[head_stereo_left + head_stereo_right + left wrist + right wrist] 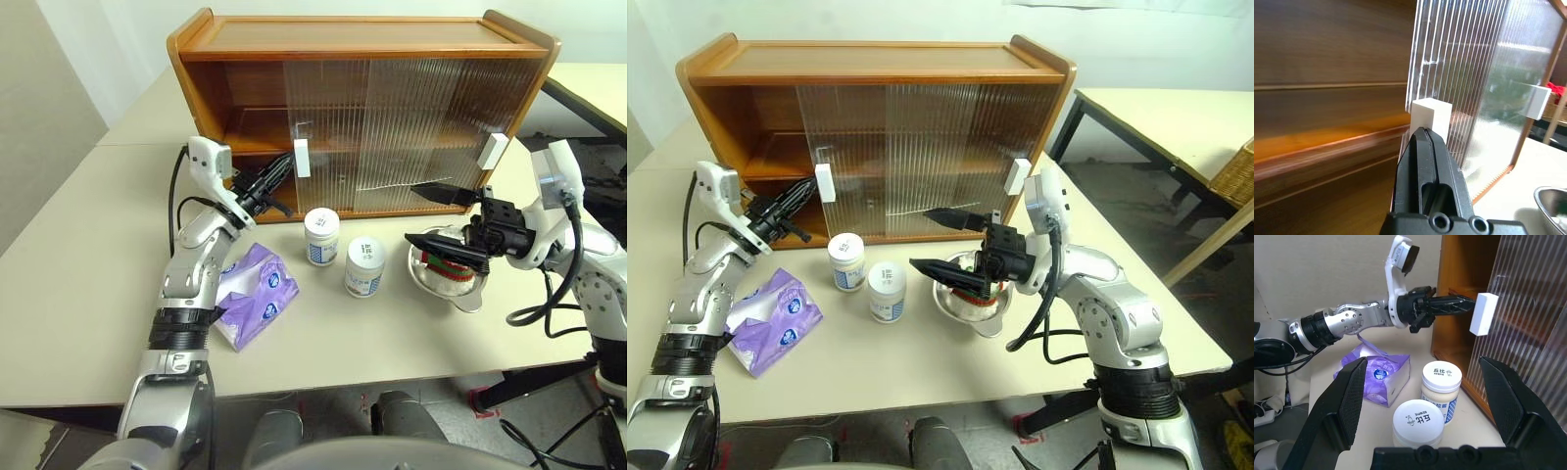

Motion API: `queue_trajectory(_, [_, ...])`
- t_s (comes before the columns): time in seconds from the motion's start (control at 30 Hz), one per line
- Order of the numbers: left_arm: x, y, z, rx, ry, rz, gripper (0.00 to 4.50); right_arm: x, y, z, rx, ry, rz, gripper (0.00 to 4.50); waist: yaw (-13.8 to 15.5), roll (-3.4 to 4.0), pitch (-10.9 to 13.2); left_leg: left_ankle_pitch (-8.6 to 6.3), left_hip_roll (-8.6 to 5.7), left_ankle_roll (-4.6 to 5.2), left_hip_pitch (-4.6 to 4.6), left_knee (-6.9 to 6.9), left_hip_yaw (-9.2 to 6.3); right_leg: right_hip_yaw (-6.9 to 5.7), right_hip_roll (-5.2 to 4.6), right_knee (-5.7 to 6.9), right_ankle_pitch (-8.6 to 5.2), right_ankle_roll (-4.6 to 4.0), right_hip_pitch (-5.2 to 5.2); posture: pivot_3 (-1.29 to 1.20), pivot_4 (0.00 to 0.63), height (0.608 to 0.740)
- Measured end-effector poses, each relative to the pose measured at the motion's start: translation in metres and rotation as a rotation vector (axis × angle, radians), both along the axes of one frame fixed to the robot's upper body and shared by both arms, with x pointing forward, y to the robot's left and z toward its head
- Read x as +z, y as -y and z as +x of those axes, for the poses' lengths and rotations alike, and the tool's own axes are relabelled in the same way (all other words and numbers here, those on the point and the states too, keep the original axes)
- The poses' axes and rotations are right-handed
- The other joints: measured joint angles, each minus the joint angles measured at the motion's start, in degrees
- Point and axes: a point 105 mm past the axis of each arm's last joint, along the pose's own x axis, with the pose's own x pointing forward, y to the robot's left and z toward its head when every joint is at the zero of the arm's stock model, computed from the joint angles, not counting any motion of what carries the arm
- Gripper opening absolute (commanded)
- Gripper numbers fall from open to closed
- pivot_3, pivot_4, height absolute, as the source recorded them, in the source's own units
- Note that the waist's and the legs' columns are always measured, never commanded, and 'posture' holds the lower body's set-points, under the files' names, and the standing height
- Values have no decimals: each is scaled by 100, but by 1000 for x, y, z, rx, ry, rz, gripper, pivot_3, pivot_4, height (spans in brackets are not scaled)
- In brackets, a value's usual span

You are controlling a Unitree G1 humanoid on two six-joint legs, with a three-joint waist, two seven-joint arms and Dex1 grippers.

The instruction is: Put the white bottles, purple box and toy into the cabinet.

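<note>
**Left gripper at door handle; all four items on the table**

Left gripper (pixel 277 174): fingers pressed together, holding nothing, tips against the left white handle (pixel 301 158) of the cabinet (pixel 362 108), whose left bay stands open.
Right gripper (pixel 446 217): jaws spread wide, empty, level above the steel bowl (pixel 460 289).
White bottles (pixel 321 236) and (pixel 364 266): upright, just apart, near the cabinet front.
Purple box (pixel 253 294): flat on the table, left of the bottles.
Toy (pixel 449 266): inside the bowl, right of the bottles.
Risk: closed tips may slip off the handle's smooth face, leaving the door short of travel; the forearm may also brush the box below.
</note>
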Motion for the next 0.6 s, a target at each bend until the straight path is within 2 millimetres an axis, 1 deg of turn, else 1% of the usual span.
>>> queue_trajectory(0.1, [-1, 3, 2, -14, -2, -2, 19, 1, -1, -1, 0, 4, -1, 4500, -33, 0, 0, 0, 0, 1, -1, 4, 0, 0, 0, 0, -1, 10, 0, -188, 0, 740])
queue_trajectory(0.17, [-1, 5, 3, -24, 0, -4, 19, 1, 0, 0, -4, 5, -1, 4500, -47, 0, 0, 0, 0, 1, -2, 7, 0, 0, 0, 0, -13, 35, 1, -189, 0, 740])
queue_trajectory(0.6, [-5, 27, 7, -103, -12, -14, 19, 1, 0, -1, -16, 9, 0, 4500, -93, 0, 0, -6, 0, 11, -8, 15, 0, 0, 0, -3, -13, 41, 1, -212, 0, 740])
